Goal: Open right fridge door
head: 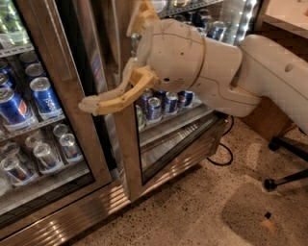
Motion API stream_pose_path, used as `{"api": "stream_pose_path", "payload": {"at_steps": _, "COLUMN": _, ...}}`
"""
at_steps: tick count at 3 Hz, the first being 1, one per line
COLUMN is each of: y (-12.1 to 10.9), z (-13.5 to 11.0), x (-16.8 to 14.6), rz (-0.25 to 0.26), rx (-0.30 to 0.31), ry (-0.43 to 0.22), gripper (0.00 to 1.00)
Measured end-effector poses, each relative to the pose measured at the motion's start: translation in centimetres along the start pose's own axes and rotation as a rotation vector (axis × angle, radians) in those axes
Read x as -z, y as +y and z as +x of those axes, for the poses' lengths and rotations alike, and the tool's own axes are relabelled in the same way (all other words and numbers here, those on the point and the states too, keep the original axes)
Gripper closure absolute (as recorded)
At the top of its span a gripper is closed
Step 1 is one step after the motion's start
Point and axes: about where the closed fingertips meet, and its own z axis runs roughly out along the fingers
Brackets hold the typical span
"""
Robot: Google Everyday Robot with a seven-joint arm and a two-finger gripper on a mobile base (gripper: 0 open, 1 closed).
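Observation:
The right fridge door [126,158] is a glass pane in a brushed-steel frame, and its left edge stands in the middle of the view. A dark gap [102,110] shows between it and the left door, so it looks slightly ajar. A bright LED strip [244,21] runs down the far right inside. My gripper [113,55] is at the door's left edge at mid height and is open. One tan finger [110,98] lies across the steel frame, pointing left. The other finger [143,14] points up. The white arm [269,77] comes in from the right.
The left glass door [57,72] shows blue Pepsi cans [44,98] behind it. Cans [163,103] stand on the right shelf. A black cable [225,154] lies on the speckled floor. A chair base [284,180] is at the right and a wooden counter [284,14] at the top right.

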Motion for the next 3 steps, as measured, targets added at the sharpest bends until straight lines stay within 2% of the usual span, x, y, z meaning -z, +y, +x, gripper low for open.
{"api": "stream_pose_path", "payload": {"at_steps": 2, "y": -0.02, "z": -0.15, "x": 0.5, "rz": 0.01, "rx": 0.0, "ry": 0.008, "gripper": 0.0}}
{"api": "stream_pose_path", "payload": {"at_steps": 3, "y": 0.52, "z": -0.59, "x": 0.36, "rz": -0.002, "rx": -0.01, "ry": 0.002, "gripper": 0.0}}
